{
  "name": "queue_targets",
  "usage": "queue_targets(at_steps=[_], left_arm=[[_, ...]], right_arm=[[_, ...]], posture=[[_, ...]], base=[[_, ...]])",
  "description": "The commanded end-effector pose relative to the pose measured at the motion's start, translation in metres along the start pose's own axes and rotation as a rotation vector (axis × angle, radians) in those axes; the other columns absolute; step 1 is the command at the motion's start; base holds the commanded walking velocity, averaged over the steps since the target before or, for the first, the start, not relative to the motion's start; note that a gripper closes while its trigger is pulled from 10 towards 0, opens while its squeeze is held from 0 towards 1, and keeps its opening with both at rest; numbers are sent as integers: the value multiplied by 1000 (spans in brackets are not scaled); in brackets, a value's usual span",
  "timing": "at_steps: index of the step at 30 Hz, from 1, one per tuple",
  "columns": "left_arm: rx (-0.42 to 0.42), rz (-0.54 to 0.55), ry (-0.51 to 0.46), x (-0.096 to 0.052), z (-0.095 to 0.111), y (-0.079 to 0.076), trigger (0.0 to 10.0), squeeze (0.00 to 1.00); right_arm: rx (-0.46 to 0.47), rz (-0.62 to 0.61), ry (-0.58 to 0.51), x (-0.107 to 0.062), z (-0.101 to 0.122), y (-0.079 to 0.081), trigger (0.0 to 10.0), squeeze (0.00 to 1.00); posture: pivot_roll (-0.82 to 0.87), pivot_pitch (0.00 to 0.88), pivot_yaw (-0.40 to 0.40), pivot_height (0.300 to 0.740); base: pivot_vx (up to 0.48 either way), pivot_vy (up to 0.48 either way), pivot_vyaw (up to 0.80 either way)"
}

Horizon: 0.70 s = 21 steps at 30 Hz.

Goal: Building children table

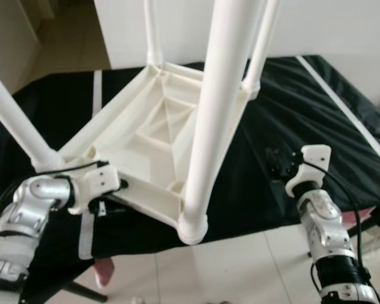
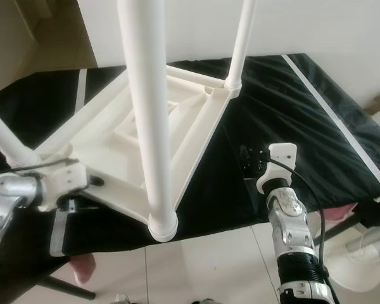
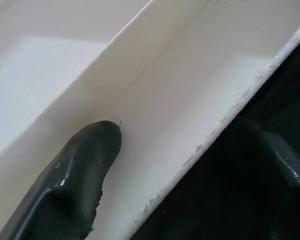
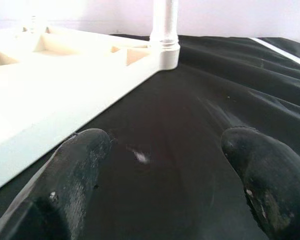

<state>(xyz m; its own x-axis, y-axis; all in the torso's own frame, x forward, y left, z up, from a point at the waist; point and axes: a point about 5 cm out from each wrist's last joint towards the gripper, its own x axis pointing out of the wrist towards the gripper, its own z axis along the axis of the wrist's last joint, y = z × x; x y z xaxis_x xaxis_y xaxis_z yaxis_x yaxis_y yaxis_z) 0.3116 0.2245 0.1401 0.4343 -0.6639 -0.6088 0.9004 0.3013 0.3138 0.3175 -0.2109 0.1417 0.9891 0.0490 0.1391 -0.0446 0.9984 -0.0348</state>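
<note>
A white plastic children's table (image 1: 158, 136) lies upside down on a black cloth (image 1: 316, 107). Its round white legs stand up: a near one (image 1: 212, 120), one at the left (image 1: 16, 120), and two at the back (image 1: 152, 31). My left gripper (image 1: 111, 190) is shut on the table's near left rim (image 3: 190, 100). One black finger (image 3: 80, 170) presses the rim's inner wall, and the other lies dark on the outside. My right gripper (image 1: 275, 161) is open low over the cloth, just right of the table, with nothing between its fingers (image 4: 80, 165).
The cloth-covered surface ends at a front edge just below both grippers, with pale tiled floor (image 1: 240, 266) beyond. A white stripe (image 1: 342, 101) runs along the cloth's right side. A white round base (image 2: 358, 266) stands on the floor at the right. A white wall rises behind.
</note>
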Motion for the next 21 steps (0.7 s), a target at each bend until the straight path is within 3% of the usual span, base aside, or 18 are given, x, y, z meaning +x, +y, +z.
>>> queue_targets(at_steps=[1, 4, 13, 15, 18, 19, 20, 21], left_arm=[[-95, 215, 50, 2, -14, 6, 10000, 0], [-229, 235, -26, -2, -12, 8, 10000, 0], [-345, 326, -40, -12, -19, -1, 10000, 0], [-348, 332, -30, -13, -20, -7, 10000, 0], [-360, 308, -52, -7, -13, -29, 10000, 0], [-360, 308, -52, -7, -13, -29, 10000, 0], [-364, 265, -87, 2, -3, -45, 10000, 0], [-366, 244, -99, 4, 2, -51, 10000, 0]], right_arm=[[10, -13, 3, -1, -1, -1, 10000, 0], [14, -32, 0, -3, -1, -2, 10000, 0], [16, -53, 2, -7, -2, -4, 10000, 0], [17, -54, 2, -7, -1, -4, 10000, 0], [19, -50, 5, -7, -2, -4, 10000, 0], [19, -50, 5, -7, -2, -4, 10000, 0], [19, -39, 9, -4, -2, -1, 10000, 0], [19, -34, 9, -3, -2, 0, 10000, 0]], posture=[[45, 89, -29, 740], [39, 96, -17, 740], [30, 110, -16, 740], [30, 114, -19, 740], [46, 119, -34, 740], [46, 119, -34, 740], [50, 120, -38, 740], [53, 120, -42, 740]], base=[[0, 0, 0], [0, 0, 0], [0, 0, 0], [0, 0, 0], [0, 0, 0], [0, 0, 0], [0, 0, 0], [0, 0, 0]])
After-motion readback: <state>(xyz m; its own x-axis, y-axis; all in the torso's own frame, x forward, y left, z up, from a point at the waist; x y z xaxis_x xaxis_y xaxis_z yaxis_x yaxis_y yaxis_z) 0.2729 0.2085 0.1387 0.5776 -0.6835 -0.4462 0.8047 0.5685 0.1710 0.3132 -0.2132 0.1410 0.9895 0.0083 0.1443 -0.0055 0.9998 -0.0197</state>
